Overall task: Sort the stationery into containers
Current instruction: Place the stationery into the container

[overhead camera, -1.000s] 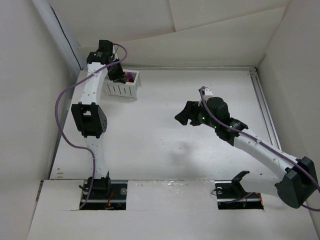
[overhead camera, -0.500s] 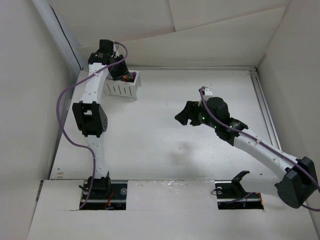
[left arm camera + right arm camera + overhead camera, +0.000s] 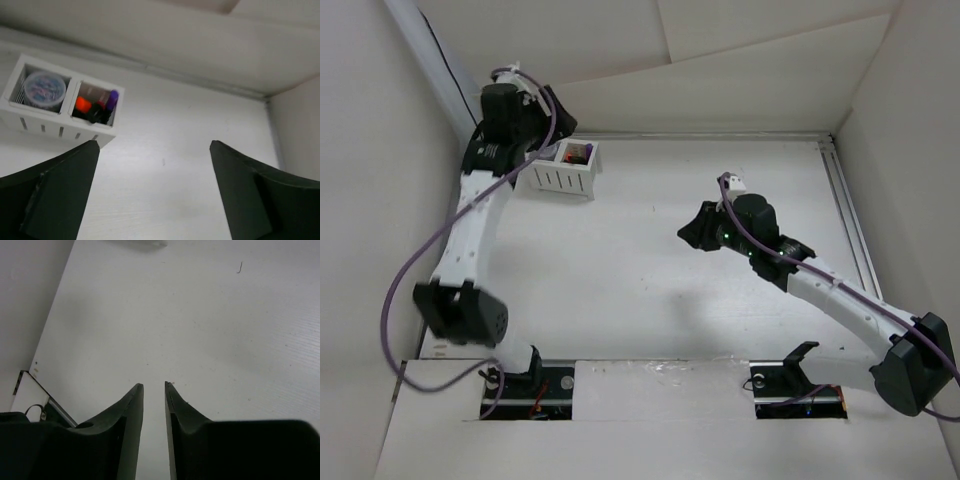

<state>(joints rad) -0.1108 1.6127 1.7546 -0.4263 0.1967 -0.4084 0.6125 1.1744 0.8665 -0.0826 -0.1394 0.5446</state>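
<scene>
White table (image 3: 640, 300) boxed in by pale panels (image 3: 740, 70); metal rail (image 3: 848, 215) along its right edge; tiny dark curl (image 3: 240, 267) on the surface.

The white table (image 3: 650, 300) carries one white slotted organiser (image 3: 60, 131), which stands flat below the left gripper (image 3: 153, 144), close to the far wall. A small dark speck (image 3: 240, 267), perhaps a thread, lies on the bare surface well ahead of the right gripper (image 3: 154, 385).

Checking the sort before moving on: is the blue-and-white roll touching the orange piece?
Apart. Left wrist view: roll in one compartment of the organiser, orange piece in the other, wall between.
</scene>
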